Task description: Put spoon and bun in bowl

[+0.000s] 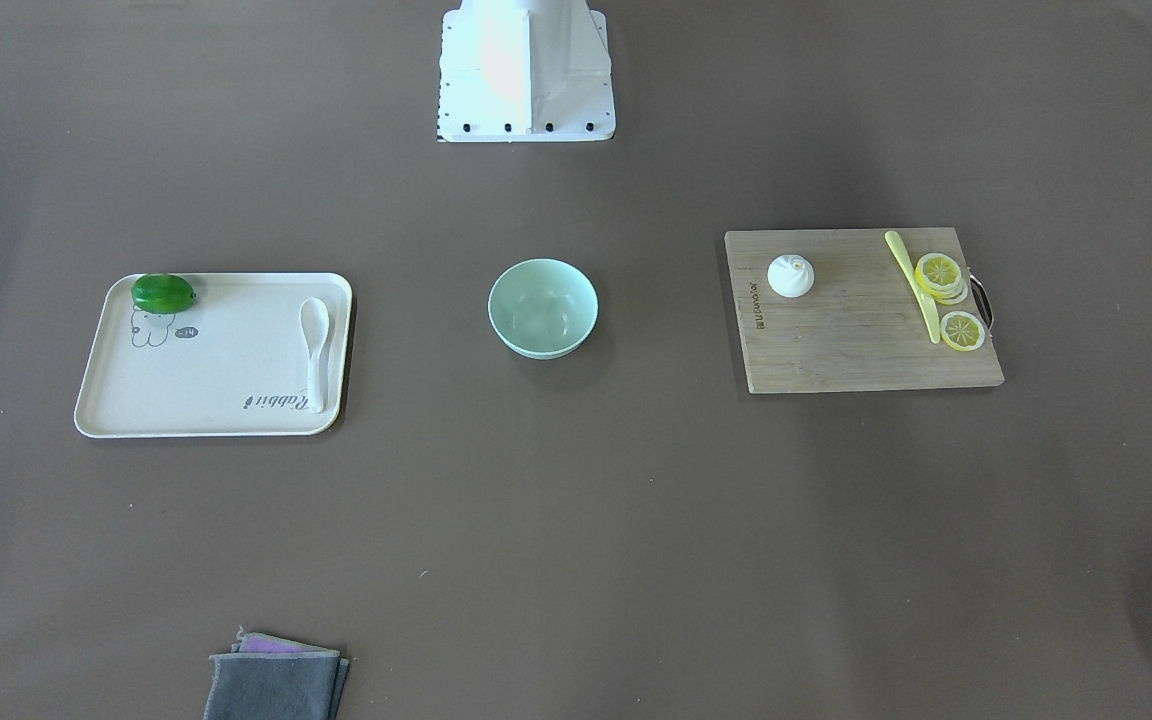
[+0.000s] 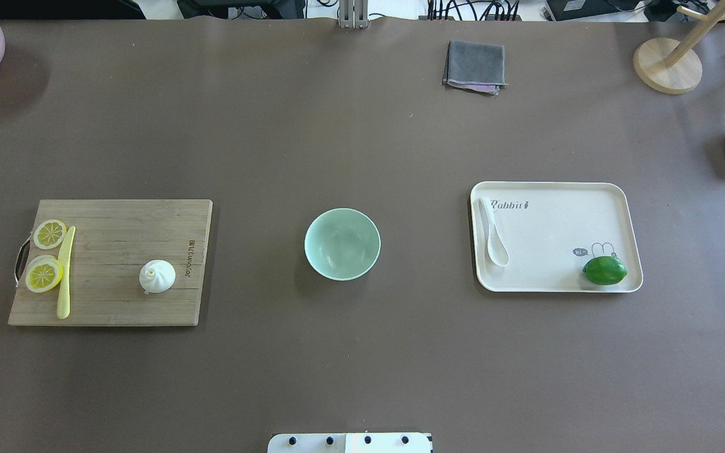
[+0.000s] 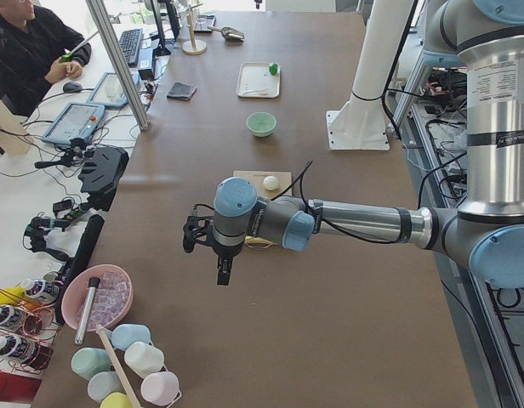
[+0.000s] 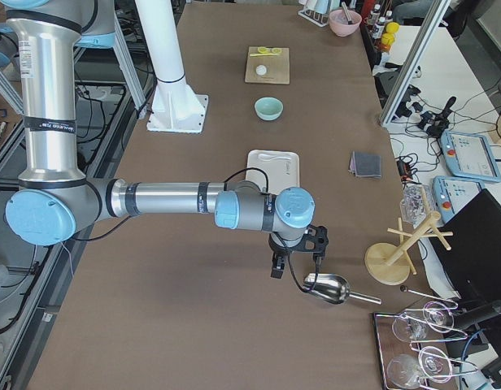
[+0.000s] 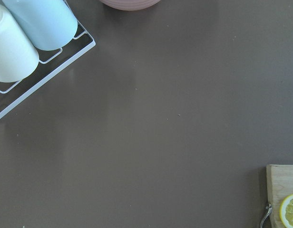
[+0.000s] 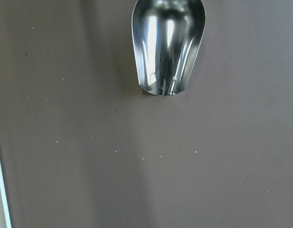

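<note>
Nothing's been picked up yet: the bowl (image 2: 342, 244) sits empty mid-bench, the spoon (image 2: 493, 239) lies flat on the cream tray (image 2: 557, 187) toward the bench's right end, and the bun (image 2: 157, 276) is on the wooden cutting board (image 2: 117, 220) toward the left end. The left gripper (image 3: 222, 272) hangs over the far left end and the right gripper (image 4: 276, 266) over the far right end beside a metal scoop (image 4: 328, 288). Both show only in the side views, so I can't tell how their jaws stand. Biggest worry imo is the spoon, which lies tight along the tray's raised rim on the bowl side, so a finger could land on the rim or just skate off that low, glossy handle. The bun is round and looks soft, so I'd guess too hard a squeeze dents it and an off-centre one rolls it toward the yellow knife (image 2: 65, 272). Also, if both arms reach the bowl together they might bump, or nudge the bowl away.
</note>
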Robot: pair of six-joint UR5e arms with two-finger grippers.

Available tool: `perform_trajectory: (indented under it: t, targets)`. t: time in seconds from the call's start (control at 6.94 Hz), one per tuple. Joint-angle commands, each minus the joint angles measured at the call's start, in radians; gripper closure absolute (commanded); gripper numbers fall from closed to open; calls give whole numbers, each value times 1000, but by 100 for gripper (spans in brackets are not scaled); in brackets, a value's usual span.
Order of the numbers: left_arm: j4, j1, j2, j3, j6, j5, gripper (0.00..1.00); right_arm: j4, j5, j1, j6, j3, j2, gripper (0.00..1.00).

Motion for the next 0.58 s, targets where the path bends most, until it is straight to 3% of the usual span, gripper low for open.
perform_trajectory:
  t: [0.0,0.43]
  targets:
    - [0,0,-2,-1,-1,2,2,1,-1,0,1,0,-2,0]
    - [0,0,-2,-2,-4,8,2,1,-1,0,1,1,0,0]
